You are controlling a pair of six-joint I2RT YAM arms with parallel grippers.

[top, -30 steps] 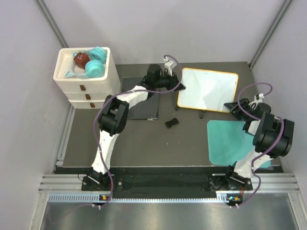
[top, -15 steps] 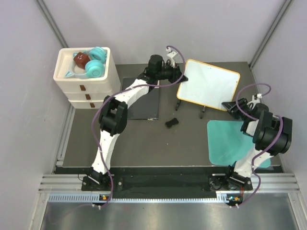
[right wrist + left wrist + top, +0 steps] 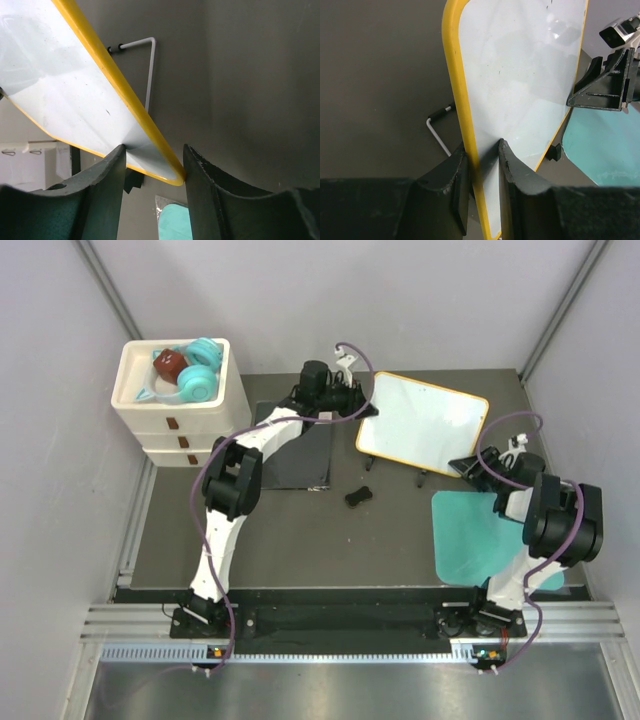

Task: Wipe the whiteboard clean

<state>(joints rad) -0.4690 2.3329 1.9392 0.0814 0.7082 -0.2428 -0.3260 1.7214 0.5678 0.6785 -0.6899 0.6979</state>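
The whiteboard (image 3: 422,422) is white with a yellow rim and looks wiped, with only faint specks. It is held off the table, tilted, at the back centre. My left gripper (image 3: 368,410) is shut on its left edge; in the left wrist view both fingers pinch the rim (image 3: 482,155) of the whiteboard (image 3: 520,75). My right gripper (image 3: 462,466) grips the near right corner; in the right wrist view its jaws (image 3: 154,160) straddle the whiteboard (image 3: 65,90), one finger on the face and one on the rim. The right gripper's finger also shows in the left wrist view (image 3: 605,80).
A white drawer box (image 3: 180,425) holding teal headphones stands at the back left. A dark grey pad (image 3: 295,455) lies under the left arm. A small black object (image 3: 358,496) lies mid-table. A teal mat (image 3: 485,540) lies front right. The board's wire legs (image 3: 150,65) hang below it.
Both grippers have carried the whiteboard a little to the left, and it is still tilted. The left grip has stayed shut; the right jaws have narrowed a little.
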